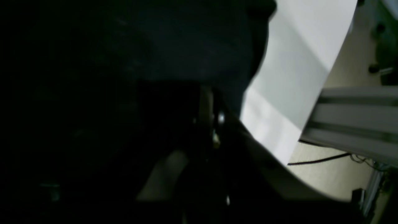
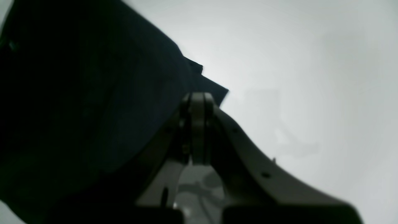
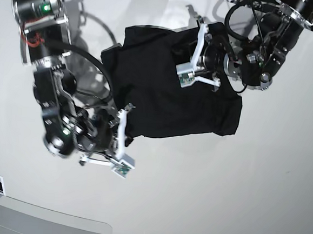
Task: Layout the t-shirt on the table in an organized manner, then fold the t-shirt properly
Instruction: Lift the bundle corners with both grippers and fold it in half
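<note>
Here the t-shirt (image 3: pixel 174 99) lies spread but rumpled on the table (image 3: pixel 260 179), near its far side. Your left gripper (image 3: pixel 189 54) is clenched above the shirt, near its upper edge; your right gripper (image 2: pixel 197 96) is clenched above the near corner.

The left claw (image 3: pixel 197 47) is reaching down with its jaws pressed together. The right claw (image 3: pixel 124 126) is hanging low, its jaws likewise clamped tight, wrist angled inward.

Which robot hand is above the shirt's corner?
The right gripper, on the base view's left: its fingers hover above the shirt's near corner. The left gripper hovers mid-shirt, by the far edge.
</note>
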Controlling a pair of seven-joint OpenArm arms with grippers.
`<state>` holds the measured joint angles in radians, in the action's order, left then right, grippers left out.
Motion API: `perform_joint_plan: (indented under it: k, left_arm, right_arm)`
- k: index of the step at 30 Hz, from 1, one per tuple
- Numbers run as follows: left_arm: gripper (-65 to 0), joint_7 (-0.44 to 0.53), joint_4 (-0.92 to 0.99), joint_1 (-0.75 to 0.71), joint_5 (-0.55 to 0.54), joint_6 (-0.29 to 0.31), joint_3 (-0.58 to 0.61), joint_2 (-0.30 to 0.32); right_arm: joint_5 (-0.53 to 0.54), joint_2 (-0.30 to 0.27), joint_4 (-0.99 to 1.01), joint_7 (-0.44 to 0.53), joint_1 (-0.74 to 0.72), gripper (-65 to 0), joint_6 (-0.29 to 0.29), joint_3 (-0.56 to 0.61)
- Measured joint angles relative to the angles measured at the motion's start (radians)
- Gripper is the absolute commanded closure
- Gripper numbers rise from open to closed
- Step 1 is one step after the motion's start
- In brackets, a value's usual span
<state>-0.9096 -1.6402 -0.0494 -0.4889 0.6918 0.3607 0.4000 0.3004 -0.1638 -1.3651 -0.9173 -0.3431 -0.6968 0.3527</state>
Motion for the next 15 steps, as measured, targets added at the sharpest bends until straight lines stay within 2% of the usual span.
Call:
perform_joint_plan:
  k: [7,12,15]
  left_arm:
    - [0.0,0.034,0.0,-0.037,0.106,0.0,0.084,0.021]
    - [0.0,0.057,0.007,-0.047,0.14,-0.002,0.085,0.04]
    - [0.0,0.13,0.037,-0.045,0.203,-0.036,0.085,0.055]
  right_arm:
    - [-0.032,-0.003,0.171,0.122,-0.098,0.0,0.0,0.168]
    - [-0.031,0.0,0.174,0.133,-0.114,0.0,0.0,0.247]
    - [-0.05,0.0,0.174,0.132,-0.105,0.0,-0.001,0.281]
